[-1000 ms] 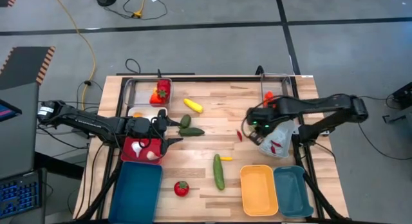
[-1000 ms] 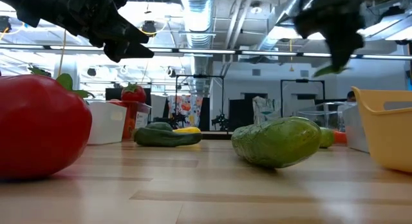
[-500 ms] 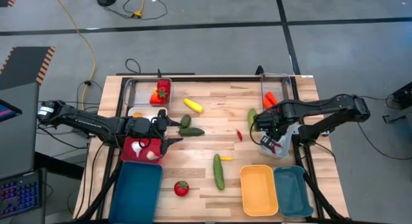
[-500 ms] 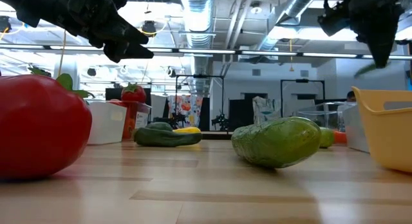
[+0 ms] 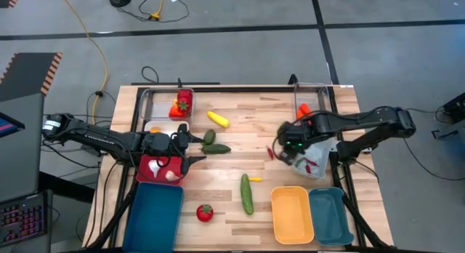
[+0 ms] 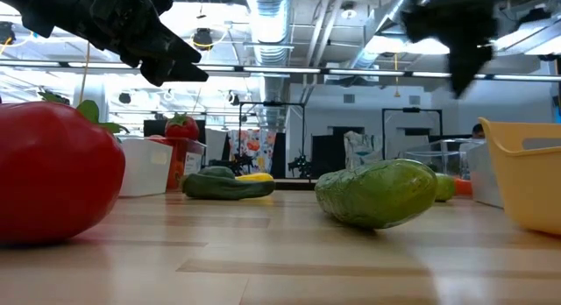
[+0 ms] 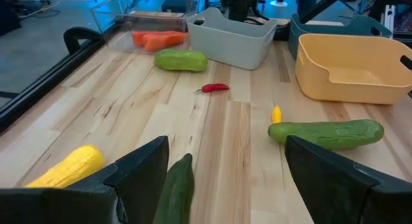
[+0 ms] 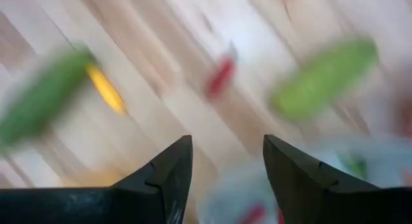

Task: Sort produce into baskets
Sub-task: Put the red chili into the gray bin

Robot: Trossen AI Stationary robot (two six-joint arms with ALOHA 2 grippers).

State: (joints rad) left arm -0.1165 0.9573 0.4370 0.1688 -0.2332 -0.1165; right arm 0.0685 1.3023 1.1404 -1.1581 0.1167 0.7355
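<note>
Produce lies loose on the wooden table: a yellow squash (image 5: 217, 119), two dark cucumbers (image 5: 213, 142), a long cucumber (image 5: 247, 193), a tomato (image 5: 205, 212), a red chilli (image 5: 269, 153) and a small yellow chilli (image 5: 254, 179). My right gripper (image 5: 287, 145) hangs open in the air beside the white basket (image 5: 317, 166), above the red chilli (image 8: 220, 76), with nothing between its fingers. My left gripper (image 5: 192, 147) waits open, raised beside the red basket (image 5: 161, 169); a dark cucumber's end (image 7: 177, 192) lies below it, untouched.
Clear baskets stand at the far edge, one with strawberries (image 5: 180, 104), one with carrots (image 5: 303, 109). A dark teal basket (image 5: 156, 217), an orange-yellow basket (image 5: 292, 214) and a teal basket (image 5: 329, 215) line the near edge. A short green piece (image 7: 180, 60) lies near the white basket.
My right gripper swung toward the table's right edge over the white basket, then back toward the middle. The small green piece that hung from its fingers is gone from them.
</note>
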